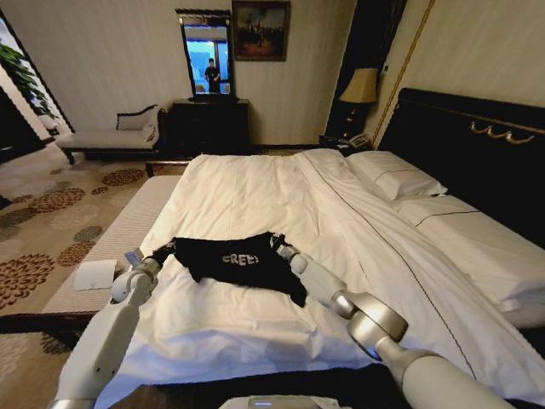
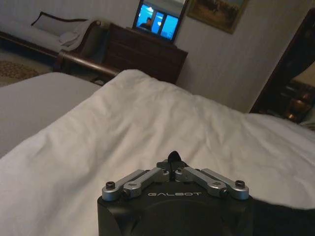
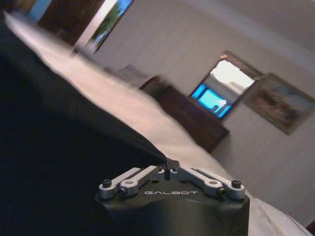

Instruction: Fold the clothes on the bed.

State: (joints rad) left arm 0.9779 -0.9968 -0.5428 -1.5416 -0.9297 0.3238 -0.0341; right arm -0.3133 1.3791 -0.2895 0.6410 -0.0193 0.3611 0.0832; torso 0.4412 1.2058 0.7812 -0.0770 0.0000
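Observation:
The clothes, one black T-shirt [image 1: 243, 260] with white "FREE!" lettering, are stretched between my two grippers just above the white bed [image 1: 255, 196]. My left gripper [image 1: 167, 250] is shut on the shirt's left edge. In the left wrist view its fingertips [image 2: 172, 164] pinch a bit of black fabric, with more of the shirt [image 2: 283, 216] behind. My right gripper [image 1: 282, 248] is shut on the shirt's right edge. The right wrist view has that gripper [image 3: 167, 166] closed against the dark cloth [image 3: 49, 162], which hangs past it.
White pillows [image 1: 396, 179] and a dark headboard [image 1: 477, 145] lie to the right. A pale bench [image 1: 111, 243] with a white sheet of paper [image 1: 94, 274] runs along the bed's left end. A chaise lounge [image 1: 111, 136], a dark dresser [image 1: 209, 126] and a lamp [image 1: 360, 87] stand by the far wall.

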